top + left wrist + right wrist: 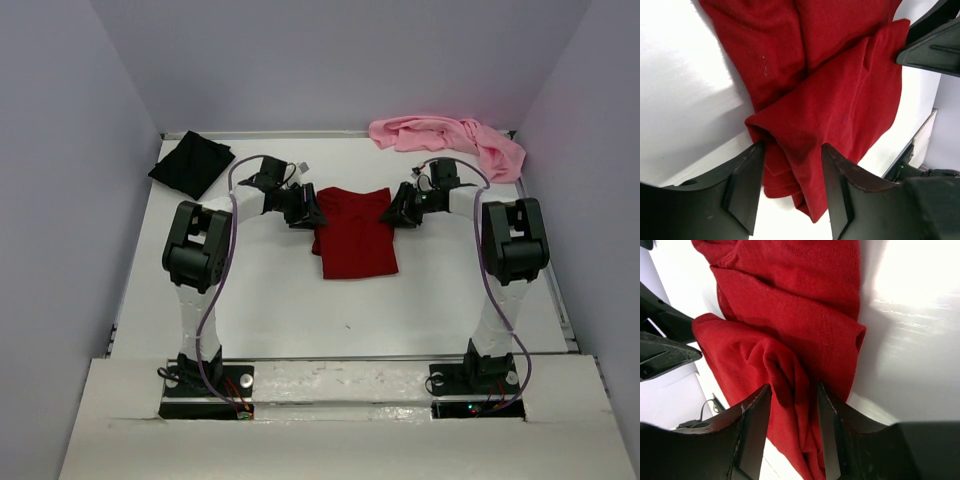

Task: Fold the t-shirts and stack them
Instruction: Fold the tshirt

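Dark red cloth short-sleeved t-shirt [355, 245] lies mid-table. The left gripper [310, 213] is closing on its far-left sleeve edge and the right gripper [393, 213] its far-right one. Bare white table [270, 320] spreads nearer.

Setting: robotics laboratory test cell. Evidence: a flat white counter [260, 300] was boxed in by plain pale grey partition walls [340, 60]. A black-and-white jointed left robot arm [195, 250] and a matching right robot arm [512, 245] stood bolted on black base plates [190, 398] at its near edge. Loose purple cables [233, 215] ran along them.
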Controlling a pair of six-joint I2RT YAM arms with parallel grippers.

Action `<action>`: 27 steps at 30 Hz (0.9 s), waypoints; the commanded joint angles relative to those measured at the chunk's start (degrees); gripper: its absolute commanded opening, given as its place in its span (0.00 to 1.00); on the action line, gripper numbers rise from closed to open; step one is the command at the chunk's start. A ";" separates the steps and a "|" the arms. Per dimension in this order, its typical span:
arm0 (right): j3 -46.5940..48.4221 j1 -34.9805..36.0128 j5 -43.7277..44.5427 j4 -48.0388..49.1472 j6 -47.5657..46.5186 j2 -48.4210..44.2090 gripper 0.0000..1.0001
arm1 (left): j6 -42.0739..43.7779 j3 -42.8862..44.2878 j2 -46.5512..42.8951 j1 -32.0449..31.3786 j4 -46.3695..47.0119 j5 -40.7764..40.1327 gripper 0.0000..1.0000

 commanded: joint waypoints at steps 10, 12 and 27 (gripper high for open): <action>3.97 -0.27 -2.68 3.31 1.78 2.12 0.17 | -1.37 0.52 1.31 -0.64 2.77 3.07 0.38; 4.05 -0.27 -2.68 3.31 1.78 2.12 0.08 | -1.37 0.43 1.31 -0.73 2.95 3.16 0.33; -0.25 -0.27 -3.29 3.58 2.75 -3.50 0.00 | -1.45 -1.07 -0.71 -0.91 3.48 3.86 0.15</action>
